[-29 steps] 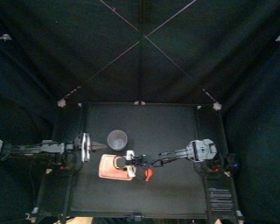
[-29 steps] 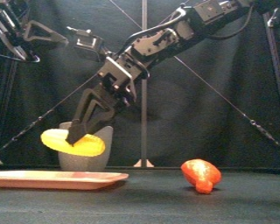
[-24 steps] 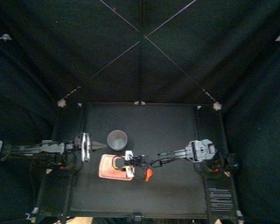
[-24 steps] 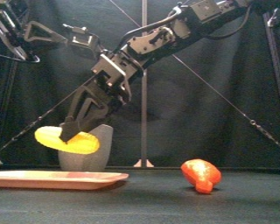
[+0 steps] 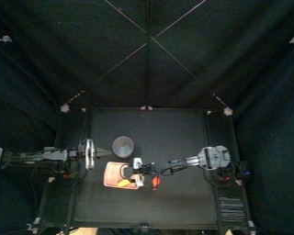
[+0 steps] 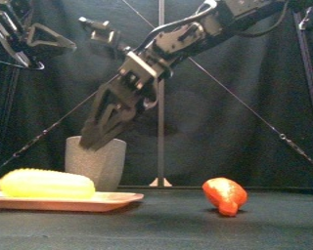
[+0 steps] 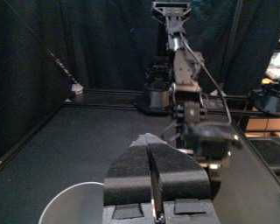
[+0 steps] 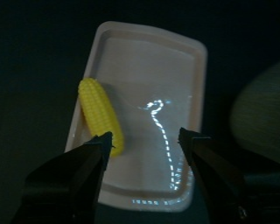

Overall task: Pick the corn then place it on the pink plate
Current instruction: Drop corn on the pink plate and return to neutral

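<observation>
Masking corn [image 8: 98,109] tip, claw [image 8: 147,137] above plate [image 8: 154,59]

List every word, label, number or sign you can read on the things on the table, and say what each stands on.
There are none to read. The corn, the pink tray, the grey cup and the red toy show no print, label or number in any view.
</observation>
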